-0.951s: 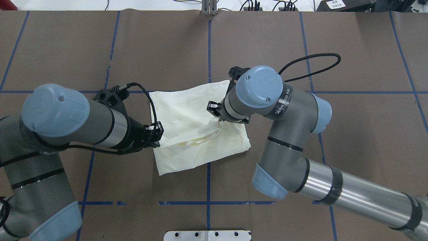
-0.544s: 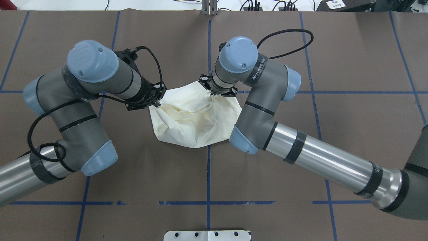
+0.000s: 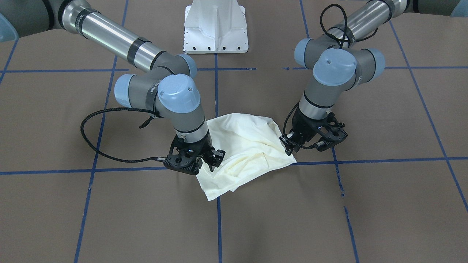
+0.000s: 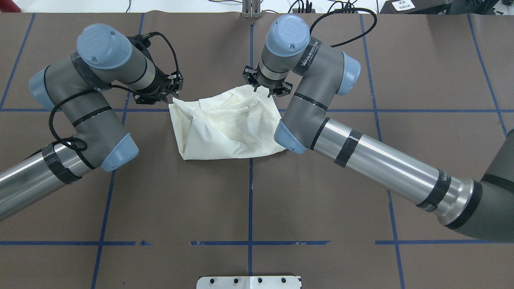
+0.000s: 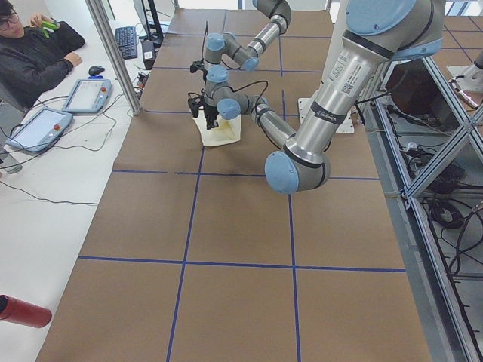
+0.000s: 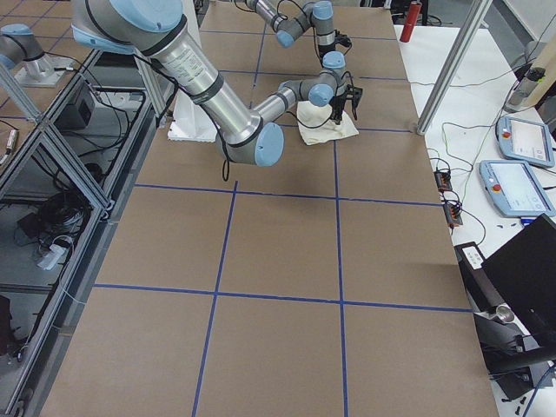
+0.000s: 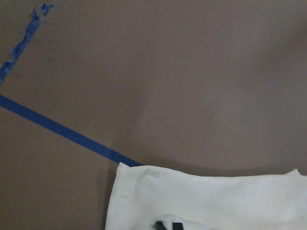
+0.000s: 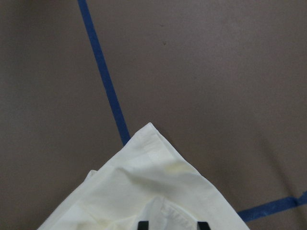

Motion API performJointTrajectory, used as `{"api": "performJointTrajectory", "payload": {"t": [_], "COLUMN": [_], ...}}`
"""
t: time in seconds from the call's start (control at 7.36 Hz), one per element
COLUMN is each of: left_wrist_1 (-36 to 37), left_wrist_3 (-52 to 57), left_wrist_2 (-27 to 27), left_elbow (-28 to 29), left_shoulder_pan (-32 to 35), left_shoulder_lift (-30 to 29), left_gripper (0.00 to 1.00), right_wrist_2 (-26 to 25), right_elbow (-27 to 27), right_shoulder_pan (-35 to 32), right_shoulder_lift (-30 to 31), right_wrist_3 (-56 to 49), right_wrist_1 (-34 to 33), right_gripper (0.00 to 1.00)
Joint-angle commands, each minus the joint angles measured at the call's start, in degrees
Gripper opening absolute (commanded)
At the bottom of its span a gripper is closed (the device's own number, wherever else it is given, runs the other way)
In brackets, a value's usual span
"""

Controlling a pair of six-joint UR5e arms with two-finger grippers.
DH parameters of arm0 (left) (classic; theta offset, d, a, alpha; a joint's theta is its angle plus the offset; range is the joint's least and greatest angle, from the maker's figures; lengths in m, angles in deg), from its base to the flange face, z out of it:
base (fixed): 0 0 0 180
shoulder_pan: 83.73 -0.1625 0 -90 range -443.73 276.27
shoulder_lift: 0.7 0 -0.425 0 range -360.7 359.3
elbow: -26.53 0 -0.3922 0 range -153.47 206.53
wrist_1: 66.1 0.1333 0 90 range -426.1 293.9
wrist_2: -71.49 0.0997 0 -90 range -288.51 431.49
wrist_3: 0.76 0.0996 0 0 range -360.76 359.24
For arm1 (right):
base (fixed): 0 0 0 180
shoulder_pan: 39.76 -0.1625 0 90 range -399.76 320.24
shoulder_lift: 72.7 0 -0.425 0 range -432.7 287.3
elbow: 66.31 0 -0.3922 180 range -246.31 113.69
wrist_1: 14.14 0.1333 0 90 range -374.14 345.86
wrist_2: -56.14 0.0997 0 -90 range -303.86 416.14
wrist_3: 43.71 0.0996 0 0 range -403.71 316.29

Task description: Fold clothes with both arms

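The cream shirt [image 4: 229, 128] lies folded in a rough rectangle on the brown table, plain side up; the front view shows the shirt [image 3: 245, 146] between the two arms. My left gripper [image 4: 175, 95] is at its far left corner, shut on the cloth, and shows low over the table as the left gripper [image 3: 289, 146] on that view's right. My right gripper [image 4: 263, 89] is at the far right corner, opening to let go of the cloth. The right wrist view shows the corner of the shirt [image 8: 144, 191] flat on the table, with black fingertips [image 8: 142, 224] either side of a hem.
Blue tape lines [image 4: 249, 192] grid the brown table. The white base block [image 3: 215, 25] stands at the robot's side. A metal post [image 4: 251, 10] and cables sit at the far edge. A person [image 5: 34, 53] sits at a side desk with tablets [image 5: 87, 94].
Both grippers carried the shirt's near edge down and away from the robot to the far side. The bunched cloth has settled into a flatter folded shape.
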Motion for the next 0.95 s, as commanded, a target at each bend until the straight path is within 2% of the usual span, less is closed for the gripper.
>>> {"api": "performJointTrajectory", "payload": {"t": [0.0, 0.14, 0.27, 0.41, 0.54, 0.82], "left_wrist_1": [-0.46, -3.16, -9.8, -16.3, -24.03, -33.82], "left_wrist_3": [3.6, 6.31, 5.29, -0.64, -5.92, -11.75], "left_wrist_2": [0.07, -0.28, -0.37, -0.55, -1.85, -1.52], "left_elbow": [1.37, 1.03, -0.28, -3.25, -3.72, 0.03], "left_shoulder_pan": [2.4, 2.5, 2.33, 1.29, -0.55, -5.12], "left_shoulder_lift": [-0.09, 0.08, 1.04, 3.75, 5.86, 6.06], "left_gripper": [1.0, 1.0, 1.0, 1.0, 1.0, 1.0], "right_wrist_2": [5.36, 5.37, 5.63, 7.46, 10.27, 12.23], "right_elbow": [0.04, 0.04, -0.48, -1.0, -2.23, -7.4], "right_shoulder_pan": [-3.31, -3.49, -4.1, -5.5, -7.95, -11.21], "right_shoulder_lift": [-0.59, -0.59, -0.59, -0.33, 0.71, 1.95], "right_wrist_3": [-2.01, -2.54, -4.28, -4.91, -6.39, -14.89], "right_wrist_1": [0.01, 0.01, -0.25, -0.78, -1.83, -11.88], "right_gripper": [1.0, 1.0, 1.0, 1.0, 1.0, 1.0]}}
